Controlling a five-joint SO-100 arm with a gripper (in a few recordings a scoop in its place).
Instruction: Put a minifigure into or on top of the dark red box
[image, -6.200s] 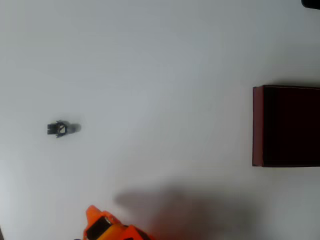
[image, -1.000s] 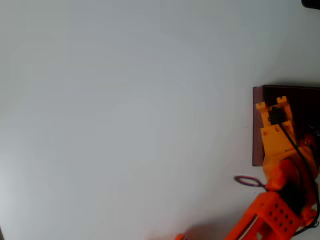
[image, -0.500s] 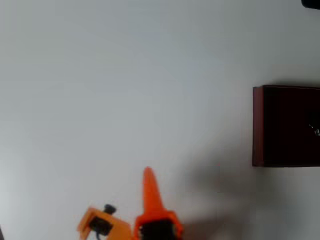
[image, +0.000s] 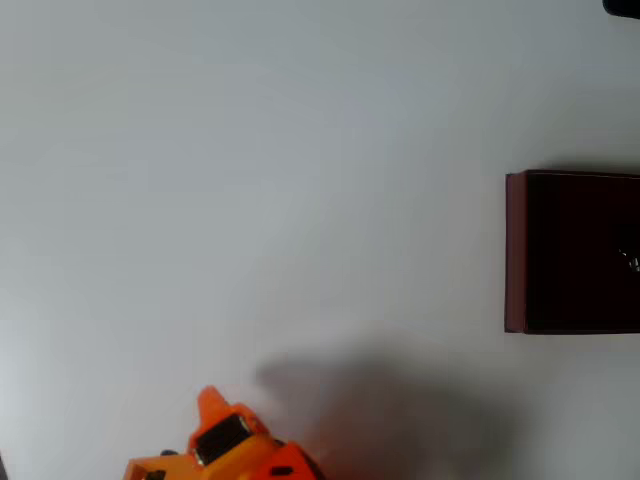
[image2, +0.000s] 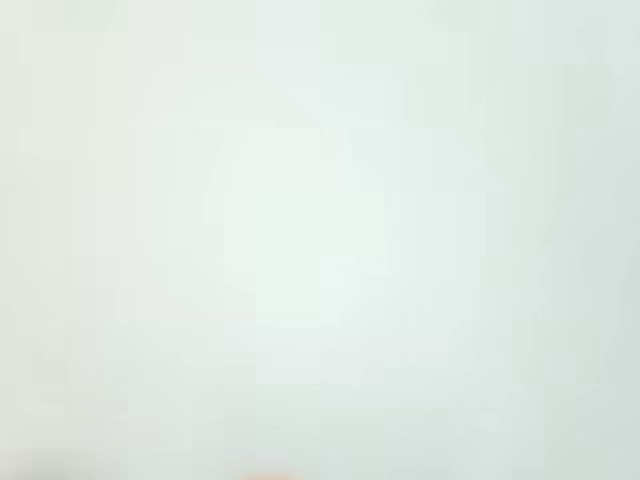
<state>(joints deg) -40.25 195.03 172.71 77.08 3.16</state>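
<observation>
In the overhead view the orange gripper pokes in at the bottom left edge, its jaw spacing impossible to tell. The dark red box sits at the right edge on the white table, and a faint pale speck, likely the minifigure, lies inside it.

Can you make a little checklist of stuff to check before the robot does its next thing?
1. Minifigure inside the dark red box: a small pale speck shows at the box's right edge in the overhead view; too small to confirm. Cannot tell.
2. No minifigure lying loose on the white table: ok.
3. Arm clear of the box: the gripper is at the bottom edge, far left of it. Ok.
4. Gripper open or shut: cannot tell.
5. Box sitting flat, not knocked over: ok.
6. Wrist view usable: a blank pale blur. Not ok.
</observation>
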